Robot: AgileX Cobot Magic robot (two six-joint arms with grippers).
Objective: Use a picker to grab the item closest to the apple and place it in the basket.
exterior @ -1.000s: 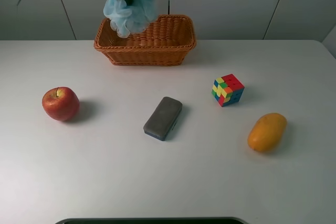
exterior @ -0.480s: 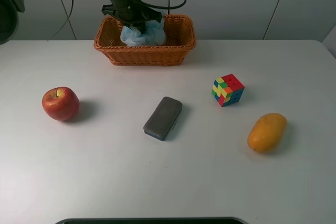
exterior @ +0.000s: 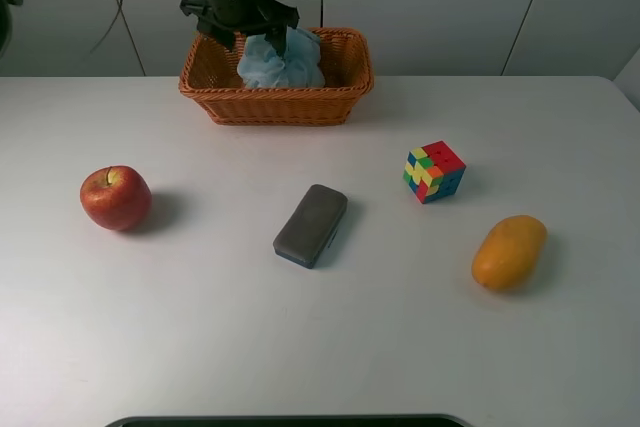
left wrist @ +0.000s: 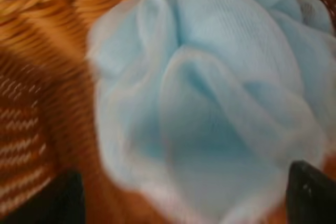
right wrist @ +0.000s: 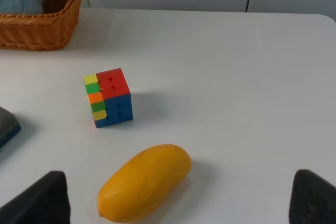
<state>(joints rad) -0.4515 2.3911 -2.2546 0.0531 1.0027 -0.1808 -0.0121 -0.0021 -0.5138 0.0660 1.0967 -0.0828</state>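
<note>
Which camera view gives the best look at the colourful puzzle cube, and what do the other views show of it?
The right wrist view: there the puzzle cube appears largest, sharp and unobstructed. The exterior high view also shows the whole cube, only smaller. The left wrist view does not show it.

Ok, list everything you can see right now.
wicker basket: 1, brown, back of table
bath pouf: 1, light blue, inside the basket
apple: 1, red, table's left
eraser: 1, grey, mid-table
puzzle cube: 1, multicoloured, right of eraser
mango: 1, orange, front right
table: 1, white, under everything
left gripper: 1, black, open, over the pouf
right gripper: 1, black, open, facing mango and cube
</note>
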